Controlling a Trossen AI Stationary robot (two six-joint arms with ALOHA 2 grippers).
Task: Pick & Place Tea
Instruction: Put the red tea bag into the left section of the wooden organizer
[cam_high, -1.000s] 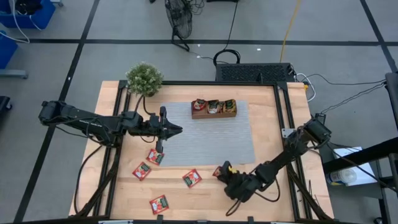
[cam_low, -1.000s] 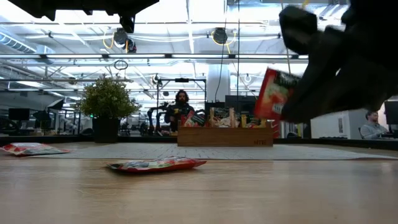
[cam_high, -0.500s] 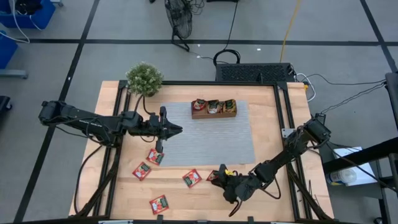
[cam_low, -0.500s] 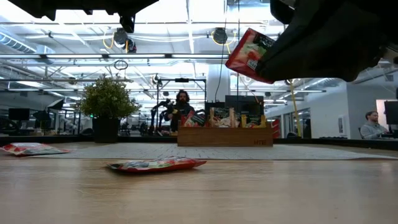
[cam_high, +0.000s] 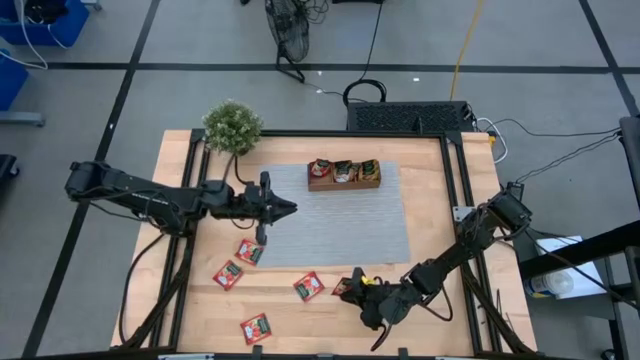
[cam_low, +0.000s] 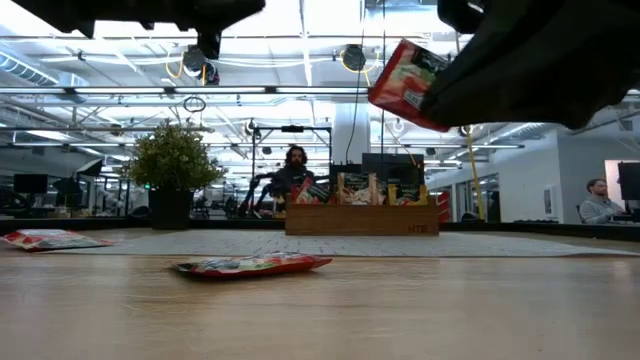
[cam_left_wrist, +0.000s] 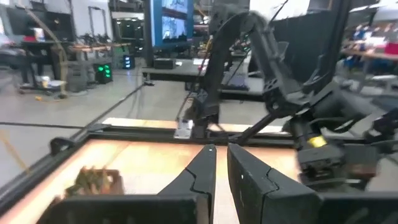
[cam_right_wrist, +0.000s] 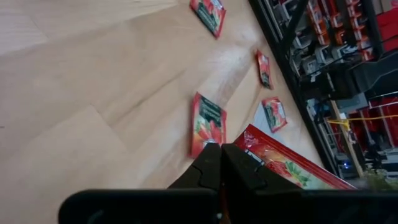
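Note:
My right gripper (cam_high: 350, 289) hangs above the table's near edge, shut on one red tea packet (cam_low: 405, 85), which also shows in the right wrist view (cam_right_wrist: 283, 167). Several more red tea packets lie flat on the wood: (cam_high: 249, 251), (cam_high: 228, 273), (cam_high: 308, 286), (cam_high: 255, 328). The wooden tray (cam_high: 344, 173), with packets standing in it, sits on the grey mat's far part. My left gripper (cam_high: 288, 208) hovers level over the mat's left edge, fingers nearly together with only a thin slit (cam_left_wrist: 221, 168), holding nothing. My right gripper pinches the red packet by one end (cam_right_wrist: 244, 144) between its two fingers. The fingers slant down from the table's right side. The packet is lifted clear of the table and tilted, its free end (cam_low: 392, 78) sticking out beyond the fingers.
A potted plant (cam_high: 232, 126) stands at the far left corner. The grey mat (cam_high: 340, 225) covers the table's middle. A black frame rail (cam_high: 452, 200) runs along the right side. People sit in the room beyond the table (cam_low: 291, 170).
My right gripper has risen with the red packet and tipped its fingers up, shifting a little toward the table's left edge. The packet has gone from hanging low in front of the tray to well above it, and it has turned in the air.

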